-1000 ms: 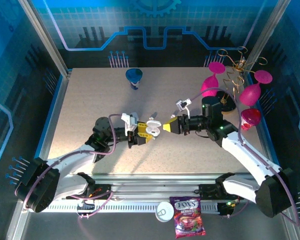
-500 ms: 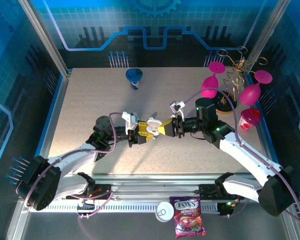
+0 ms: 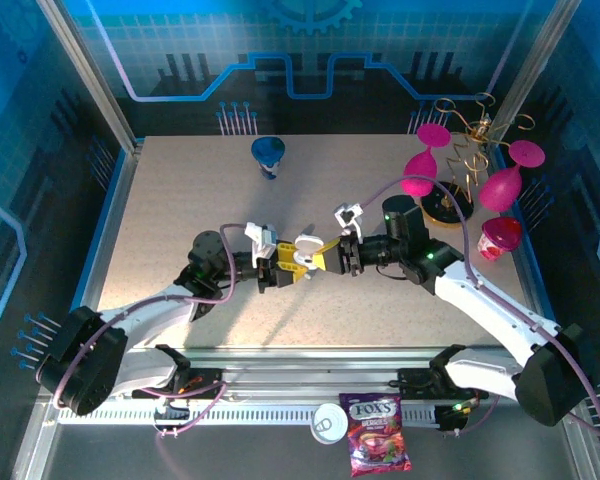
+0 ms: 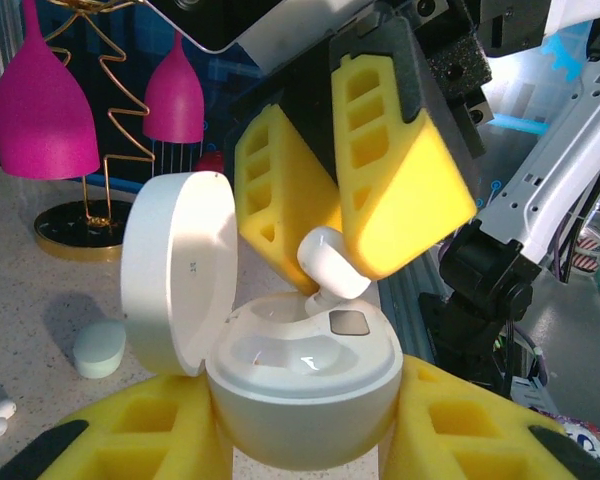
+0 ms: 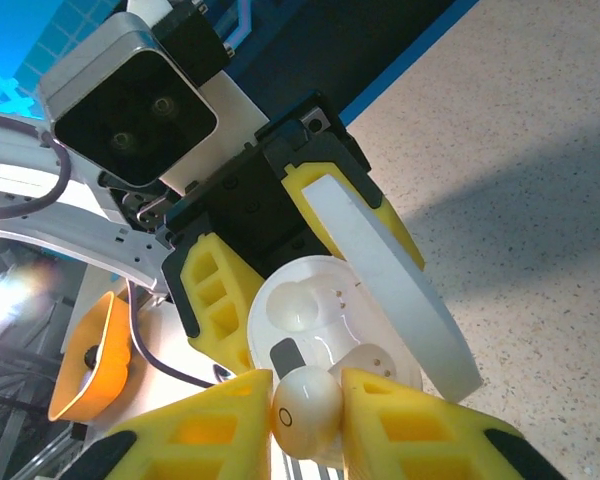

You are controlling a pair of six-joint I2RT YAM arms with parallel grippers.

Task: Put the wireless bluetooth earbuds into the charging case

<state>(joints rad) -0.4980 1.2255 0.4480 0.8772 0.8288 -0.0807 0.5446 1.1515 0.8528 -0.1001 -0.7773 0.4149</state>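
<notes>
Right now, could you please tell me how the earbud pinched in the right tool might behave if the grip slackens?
The earbud looks glossy and rounded, so it could slip or pivot in the right tool. It seems tiny, probably very light, so a nudge might flick it away. Dropped off-centre over the open charging case, it would likely roll.

A robot test cell of lab or demonstration kind is indicated: a speckled table (image 3: 180, 200) is enclosed by aluminium posts (image 3: 88, 70) and blue circuit-print panels (image 3: 380, 50), seen beyond the right gripper (image 3: 325, 259)
</notes>
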